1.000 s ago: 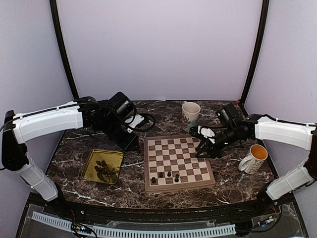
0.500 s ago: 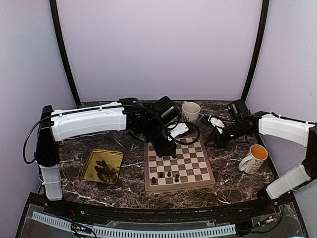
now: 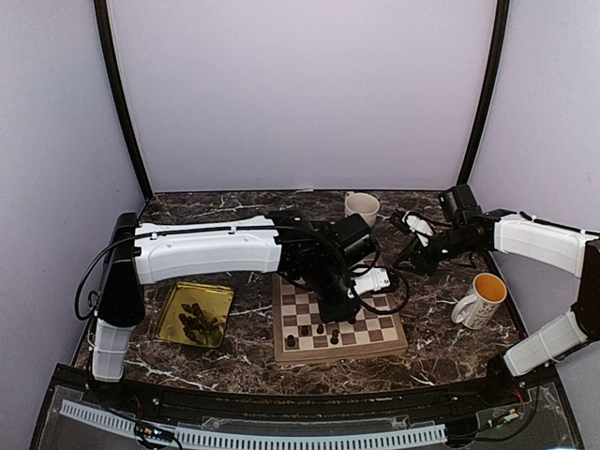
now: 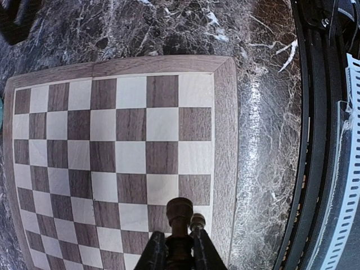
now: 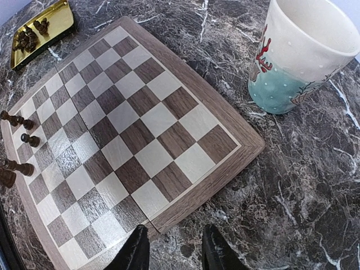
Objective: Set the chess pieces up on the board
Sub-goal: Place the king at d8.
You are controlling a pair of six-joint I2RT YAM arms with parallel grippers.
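The board (image 3: 373,324) lies mid-table, with several dark chess pieces (image 3: 320,330) standing along its near edge. More pieces (image 3: 198,322) are heaped in the gold tray (image 3: 172,309) to its left. My left gripper (image 3: 339,309) hangs over the board (image 4: 130,130), shut on a dark chess piece (image 4: 180,212) whose round head pokes out past the fingers. A smaller piece head (image 4: 197,221) shows beside the right finger. My right gripper (image 5: 175,253) is open with nothing in it, low over the marble just off the board's edge (image 5: 198,188), at the back right (image 3: 413,249).
A white mug with a red and teal pattern (image 5: 298,56) stands behind the board (image 3: 361,207). A second mug with an orange inside (image 3: 481,300) stands at the right. The table's front edge and black rail (image 4: 320,140) run close to the board.
My left arm has swung right from beside the gold tray to over the board's near middle. My right gripper has pulled back off the board toward the back right.
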